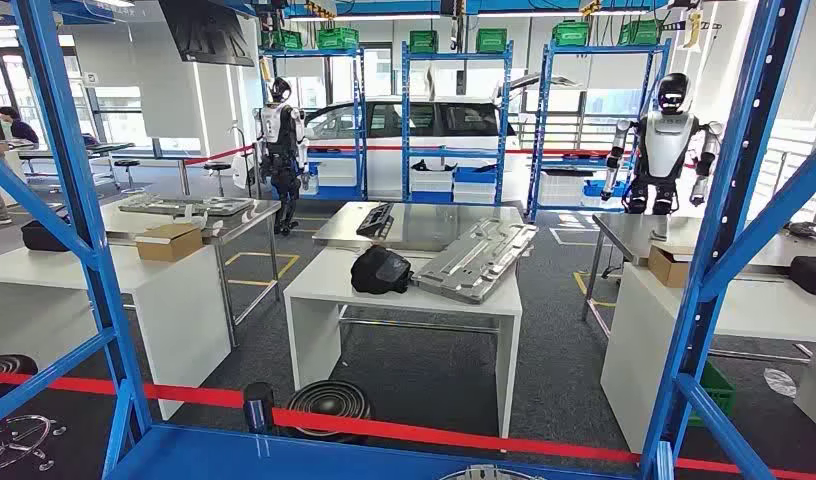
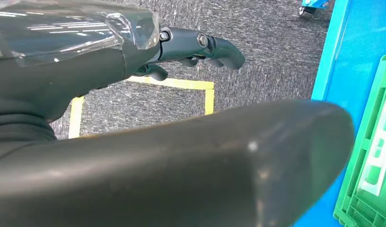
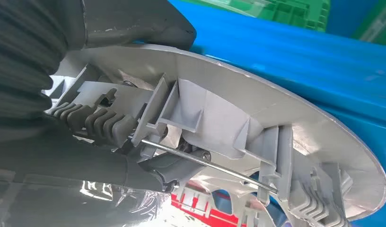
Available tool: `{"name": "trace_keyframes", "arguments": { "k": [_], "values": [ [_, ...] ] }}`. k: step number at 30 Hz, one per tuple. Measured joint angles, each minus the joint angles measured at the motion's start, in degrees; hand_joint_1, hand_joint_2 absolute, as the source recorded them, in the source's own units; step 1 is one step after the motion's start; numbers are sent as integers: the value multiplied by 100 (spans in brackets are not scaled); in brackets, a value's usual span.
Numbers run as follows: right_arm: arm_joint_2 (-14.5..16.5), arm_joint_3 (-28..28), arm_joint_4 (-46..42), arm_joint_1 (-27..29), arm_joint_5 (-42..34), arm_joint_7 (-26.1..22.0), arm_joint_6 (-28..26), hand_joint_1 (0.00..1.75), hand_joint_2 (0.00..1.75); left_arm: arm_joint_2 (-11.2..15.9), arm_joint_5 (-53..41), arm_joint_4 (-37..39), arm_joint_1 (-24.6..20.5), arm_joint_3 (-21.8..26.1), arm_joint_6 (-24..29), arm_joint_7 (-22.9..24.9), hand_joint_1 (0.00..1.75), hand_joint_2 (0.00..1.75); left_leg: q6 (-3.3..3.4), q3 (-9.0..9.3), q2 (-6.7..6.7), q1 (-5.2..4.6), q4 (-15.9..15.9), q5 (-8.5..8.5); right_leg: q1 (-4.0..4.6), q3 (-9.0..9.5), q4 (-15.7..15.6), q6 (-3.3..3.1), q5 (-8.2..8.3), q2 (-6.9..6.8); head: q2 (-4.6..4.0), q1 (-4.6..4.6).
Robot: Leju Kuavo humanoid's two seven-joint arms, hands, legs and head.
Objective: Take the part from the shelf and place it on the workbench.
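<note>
You're looking through a blue shelf frame (image 1: 79, 210) w/ its blue deck at the bottom edge, where the rim of the grey wheel cover (image 1: 489, 473) just pokes up; a red-taped rail (image 1: 404, 432) runs across in front. R hand (image 3: 94, 125) grips that wheel cover (image 3: 257, 127) from its ribbed back side, dark fingers hooked into the ribs by a thin wire ring, blue shelf surface and green crates just behind it. L hand (image 2: 181, 47) holds nothing, fingers curled loosely, hanging over grey carpet w/ a yellow taped square (image 2: 144, 101), beside a blue shelf post and a green crate (image 2: 371, 156). Ahead, past the rail, the white workbench (image 1: 329, 285) carries a black part (image 1: 381, 270) and a silver stamped panel (image 1: 476, 260). More white benches either side, cardboard boxes on them. Farther back: two humanoid robots, blue racks w/ green bins on top, a white car, a person at far left.
</note>
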Motion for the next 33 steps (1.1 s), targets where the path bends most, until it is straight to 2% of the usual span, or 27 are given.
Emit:
{"name": "trace_keyframes", "arguments": {
  "k": [2,3,4,5,6,9,11,12,14,15,16,17,19,20,21,24,26,27,29,30,31,32,33],
  "values": [
    [1,-3,0,-8,-8,-11,-1,175,175,-1,-11,7,-4,2,4,-10,0,0,-7,8,-6,2,7,-5,-8,222,-447,51,189,-6,0,1],
    [2,-8,0,-18,-15,-22,-1,175,175,-2,-23,13,-8,3,7,-18,0,0,-22,11,-12,1,23,-14,-14,449,-897,90,362,-17,0,2],
    [5,-13,0,-33,-19,-31,-2,175,175,-3,-34,17,-14,5,13,-22,0,0,-49,1,-19,-13,61,-36,-12,662,-1315,92,511,-27,0,3],
    [9,-18,-1,-49,-22,-37,-4,175,175,-4,-42,21,-19,7,17,-26,0,0,-79,-13,-23,-24,96,-57,-9,815,-1617,67,613,-35,0,0],
    [14,-20,-1,-61,-22,-45,-6,175,175,-4,-45,22,-23,10,20,-28,0,0,-110,-28,-25,-33,125,-73,3,885,-1759,23,657,-40,0,-2],
    [37,-21,-5,-79,-22,-58,-30,175,175,-9,-44,17,-29,34,15,-37,0,0,-186,-62,-26,-12,167,-102,6,889,-1792,-98,692,-38,0,-7],
    [57,-24,-25,-83,-9,-56,-97,175,175,-25,-32,-6,-31,64,-27,-62,0,0,-249,-207,-27,17,469,-310,-26,889,-1805,-152,708,-40,0,-14],
    [63,-27,-50,-78,6,-49,-146,175,175,-34,-20,-25,-31,79,-60,-97,0,0,-282,-361,-27,33,794,-494,-26,883,-1805,-166,711,-41,0,-19],
    [64,-33,-128,-60,38,-28,-233,175,175,-46,4,-62,-29,98,-120,-215,0,87,-326,-737,-26,62,1591,-841,-19,863,-1803,-185,715,-42,0,-25],
    [64,-40,-175,-47,48,-15,-266,175,175,-49,10,-75,-26,102,-130,-286,0,131,-336,-857,-26,69,1830,-895,-16,856,-1802,-188,717,-41,0,-25],
    [64,-51,-227,-32,52,-3,-289,175,175,-51,14,-88,-23,104,-120,-354,0,175,-336,-872,-26,73,1846,-834,-15,856,-1801,-190,718,-38,0,-25],
    [64,-69,-289,-18,52,7,-306,175,175,-53,20,-105,-21,105,-95,-408,0,175,-327,-768,-26,73,1617,-668,-15,862,-1801,-189,718,-33,0,-26],
    [65,-125,-447,-4,39,20,-351,175,175,-54,54,-160,-20,105,-26,-461,0,175,-283,-370,-29,62,791,-276,-5,874,-1801,-182,716,-23,0,-26],
    [66,-161,-531,-8,28,21,-380,175,175,-54,81,-192,-22,104,0,-464,0,175,-256,-213,-30,49,454,-165,7,868,-1800,-169,716,-18,0,-27],
    [66,-196,-609,-11,20,21,-405,175,175,-56,104,-220,-22,104,20,-461,0,175,-232,-125,-31,32,253,-121,17,857,-1799,-147,718,-16,0,-25],
    [67,-263,-774,-6,2,21,-433,175,175,-66,132,-279,-17,104,42,-452,0,175,-146,-96,-31,14,137,-103,18,823,-1806,-51,728,-17,0,-25],
    [66,-300,-849,-6,-13,20,-451,175,175,-78,154,-309,-17,107,52,-445,0,175,-65,-55,-29,33,66,-46,18,702,-1581,-34,599,-24,0,-19],
    [66,-317,-880,-5,-33,20,-486,175,175,-85,175,-318,-18,108,61,-433,0,175,-39,-37,-27,41,41,-25,17,550,-1273,-49,451,-26,0,-14],
    [68,-359,-948,10,-105,18,-622,175,175,-91,260,-321,-17,101,92,-401,0,175,-25,-47,-29,24,39,-19,19,156,-447,-75,120,-26,0,-4],
    [71,-391,-999,28,-151,15,-727,175,175,-92,325,-321,-10,94,110,-389,0,175,-24,-49,-32,17,41,-21,18,10,-148,-63,33,-26,0,-1],
    [74,-437,-1066,47,-199,5,-855,175,175,-93,407,-321,1,82,128,-383,0,175,-25,-46,-36,14,44,-23,18,-28,-71,-33,42,-27,0,1],
    [83,-499,-1151,64,-261,-18,-1013,175,175,-94,504,-320,19,59,148,-371,0,175,-30,-41,-40,13,51,-29,16,58,-251,9,145,-28,0,4],
    [98,-575,-1253,79,-341,-61,-1191,175,175,-95,619,-318,45,23,176,-343,0,175,-42,-36,-45,15,68,-42,14,251,-643,53,312,-32,0,5]
  ]
}}
